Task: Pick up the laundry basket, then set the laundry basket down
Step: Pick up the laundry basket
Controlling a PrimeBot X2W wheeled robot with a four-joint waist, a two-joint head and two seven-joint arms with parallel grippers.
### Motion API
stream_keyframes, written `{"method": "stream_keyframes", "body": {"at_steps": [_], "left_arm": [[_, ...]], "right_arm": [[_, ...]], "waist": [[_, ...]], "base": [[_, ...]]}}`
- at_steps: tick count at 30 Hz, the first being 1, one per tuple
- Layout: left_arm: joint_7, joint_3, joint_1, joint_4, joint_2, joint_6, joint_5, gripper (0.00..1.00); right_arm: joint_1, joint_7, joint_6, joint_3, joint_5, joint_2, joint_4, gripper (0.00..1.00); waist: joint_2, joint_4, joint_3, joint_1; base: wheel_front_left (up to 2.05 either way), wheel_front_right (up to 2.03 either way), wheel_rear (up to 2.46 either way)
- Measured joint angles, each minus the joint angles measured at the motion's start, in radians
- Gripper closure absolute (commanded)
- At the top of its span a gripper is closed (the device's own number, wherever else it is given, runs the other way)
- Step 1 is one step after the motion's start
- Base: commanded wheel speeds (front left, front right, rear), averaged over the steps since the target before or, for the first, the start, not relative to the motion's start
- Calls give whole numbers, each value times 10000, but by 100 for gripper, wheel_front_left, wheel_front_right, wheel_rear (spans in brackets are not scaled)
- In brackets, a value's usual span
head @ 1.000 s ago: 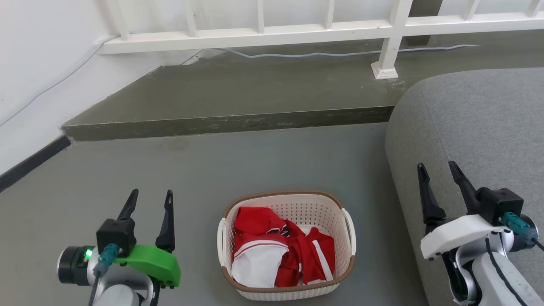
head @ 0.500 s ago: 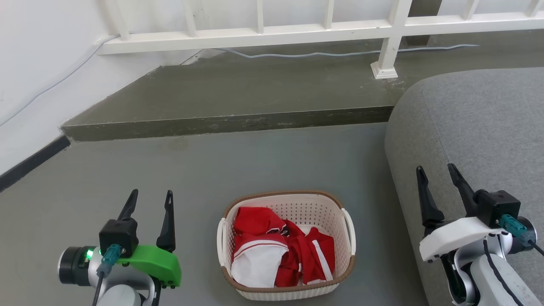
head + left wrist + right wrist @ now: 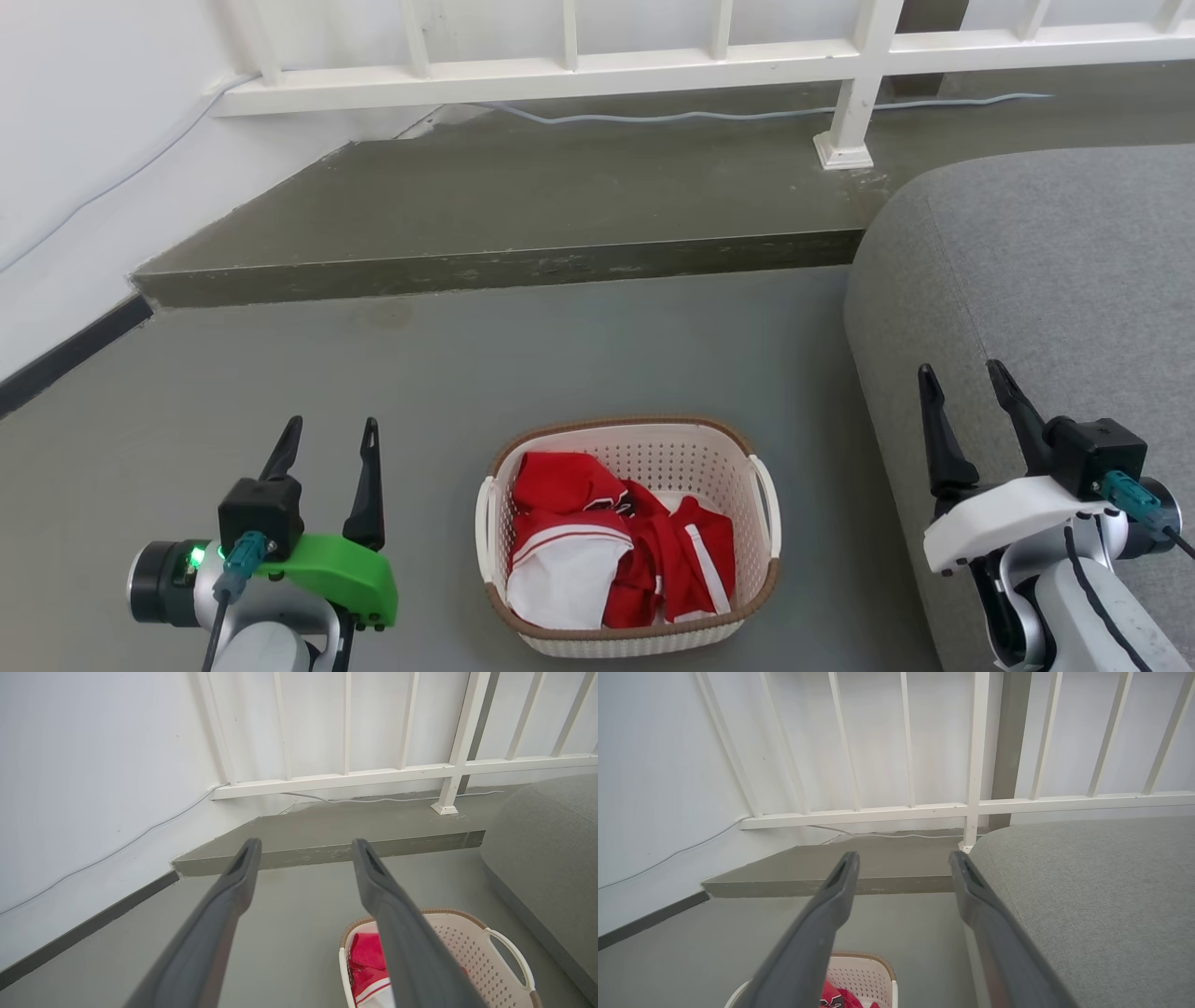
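Change: almost none over the last second; whole head view nudged a touch, so camera motion, not the things; laundry basket (image 3: 653,457) in the same spot, right gripper (image 3: 960,367) wavering slightly, left gripper (image 3: 333,422) steady.
Meaning for task: pick-up not yet begun, judged at the very start; reach down to the loop handles (image 3: 767,509) not yet made.
Left side: at 7 o'clock in the head view, fingers spread apart, holding nothing, well clear of the basket.
Right side: at 4 o'clock, fingers likewise apart and empty, hovering over the edge of the sofa (image 3: 1046,261).
Basket place: at 6 o'clock, upright on the floor (image 3: 420,373) between the two grippers, red and white clothes (image 3: 607,551) inside, handles at its 9 and 3 o'clock sides both free.
Surface: smooth grey, flat; raised step (image 3: 504,271) toward 12 o'clock.
Room: white wall (image 3: 93,112) at 10 o'clock, white railing (image 3: 560,75) along 12 o'clock with a pale cable (image 3: 700,117) beneath, grey sofa at 3 o'clock, near the basket.
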Motion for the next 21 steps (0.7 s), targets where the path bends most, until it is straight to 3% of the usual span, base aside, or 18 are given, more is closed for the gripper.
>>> {"method": "stream_keyframes", "body": {"at_steps": [21], "left_arm": [[142, 31, -495, -316, -96, 33, 73, 0]], "right_arm": [[-239, 0, 268, -73, -61, 10, 46, 0]], "waist": [[0, -16, 1082, 0]], "base": [[0, 0, 0]]}}
